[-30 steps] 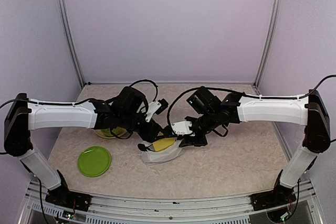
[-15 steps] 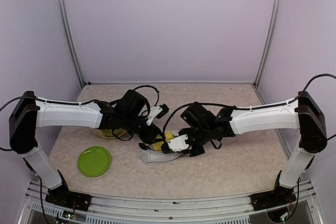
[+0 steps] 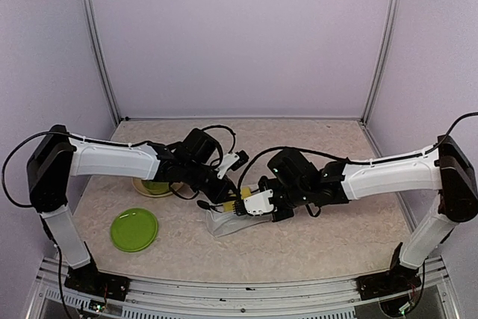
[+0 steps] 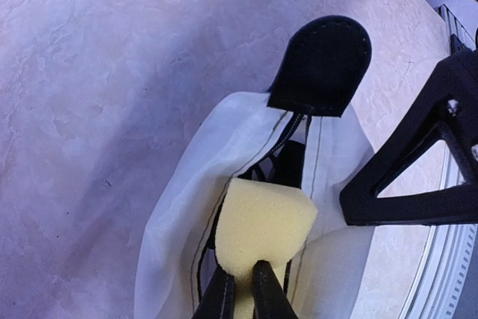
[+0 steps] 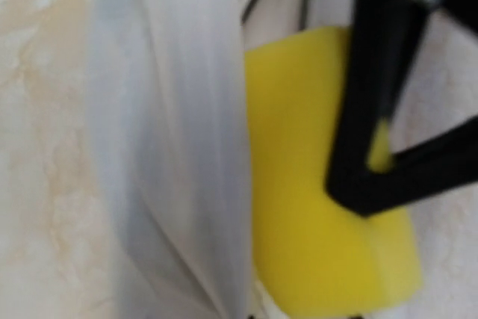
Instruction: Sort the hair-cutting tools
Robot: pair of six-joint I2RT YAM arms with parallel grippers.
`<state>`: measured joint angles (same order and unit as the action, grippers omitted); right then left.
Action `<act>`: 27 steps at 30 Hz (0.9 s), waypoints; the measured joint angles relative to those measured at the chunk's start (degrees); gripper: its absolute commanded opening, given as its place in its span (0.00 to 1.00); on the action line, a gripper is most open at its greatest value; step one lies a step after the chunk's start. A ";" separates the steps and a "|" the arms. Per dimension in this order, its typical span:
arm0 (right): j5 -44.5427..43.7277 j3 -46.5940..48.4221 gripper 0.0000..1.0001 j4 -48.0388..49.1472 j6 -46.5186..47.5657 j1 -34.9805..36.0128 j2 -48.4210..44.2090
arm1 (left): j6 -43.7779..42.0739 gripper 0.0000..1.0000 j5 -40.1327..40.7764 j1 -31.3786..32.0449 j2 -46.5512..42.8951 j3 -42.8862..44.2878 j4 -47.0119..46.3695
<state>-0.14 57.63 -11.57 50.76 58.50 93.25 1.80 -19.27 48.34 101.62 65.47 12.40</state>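
Note:
A white zip pouch (image 3: 222,223) with black ends lies at the table's middle, its mouth open. My left gripper (image 4: 243,294) is shut on a yellow sponge (image 4: 261,225) right at that mouth. Dark shapes (image 4: 293,160) show inside the pouch, too hidden to name. The hair-cutting tools are otherwise out of view. My right gripper (image 3: 245,208) is down at the pouch's right rim, beside the sponge (image 5: 314,184). Its tips sit at the frame's bottom edge, where the taut white fabric (image 5: 179,147) converges, so it looks shut on the pouch.
A green plate (image 3: 134,229) lies near the front left. A green bowl (image 3: 153,187) stands behind it, partly under the left arm. Both arms cross the table's middle, with cables looping above them. Metal posts stand at the back corners.
Both arms came down and inward to the pouch. The left jaws closed on the yellow sponge, and the right jaws closed at the pouch's rim.

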 measured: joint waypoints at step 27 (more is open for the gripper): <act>13.64 9.01 0.57 -13.09 -4.50 -6.54 -8.76 | 10.45 0.55 1.44 2.84 -11.28 -4.52 3.23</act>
<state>13.50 66.63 -24.67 46.26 51.96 84.49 12.25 -17.82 51.18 90.35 60.95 15.64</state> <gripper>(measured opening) 0.527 0.540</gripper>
